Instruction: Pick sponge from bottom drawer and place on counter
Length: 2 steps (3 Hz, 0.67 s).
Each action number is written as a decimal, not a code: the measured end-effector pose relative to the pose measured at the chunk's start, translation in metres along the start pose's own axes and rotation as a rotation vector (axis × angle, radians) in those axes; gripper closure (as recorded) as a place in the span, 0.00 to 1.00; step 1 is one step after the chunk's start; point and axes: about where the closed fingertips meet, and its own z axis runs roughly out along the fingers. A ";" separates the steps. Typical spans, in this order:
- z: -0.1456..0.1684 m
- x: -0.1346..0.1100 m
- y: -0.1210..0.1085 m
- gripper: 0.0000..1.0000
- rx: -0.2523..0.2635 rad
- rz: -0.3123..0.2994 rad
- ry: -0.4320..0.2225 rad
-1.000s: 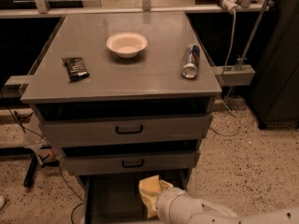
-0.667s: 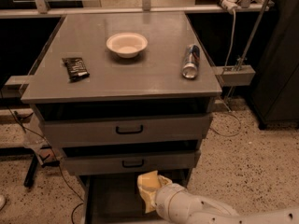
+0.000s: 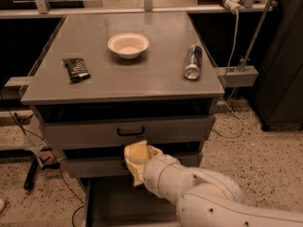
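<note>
My gripper (image 3: 140, 168) is at the end of the white arm that reaches in from the lower right. It is in front of the middle drawer, above the open bottom drawer (image 3: 116, 203). It is shut on the pale-yellow sponge (image 3: 136, 153), which it holds clear of the drawer's dark inside and well below the grey counter (image 3: 156, 77). My arm hides the right part of the bottom drawer.
On the counter stand a white bowl (image 3: 128, 45) at the back middle, a can (image 3: 193, 61) lying at the right and a dark packet (image 3: 76, 69) at the left. The top drawer (image 3: 131, 131) with its black handle is shut. A cabinet stands at the far right.
My gripper has risen out of the bottom drawer with the sponge and moved a little left, from drawer level up to the middle drawer's front.
</note>
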 end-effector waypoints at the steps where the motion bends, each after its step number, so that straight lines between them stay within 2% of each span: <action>1: -0.008 -0.056 0.013 1.00 0.006 -0.088 -0.021; 2: -0.009 -0.060 0.014 1.00 0.007 -0.096 -0.019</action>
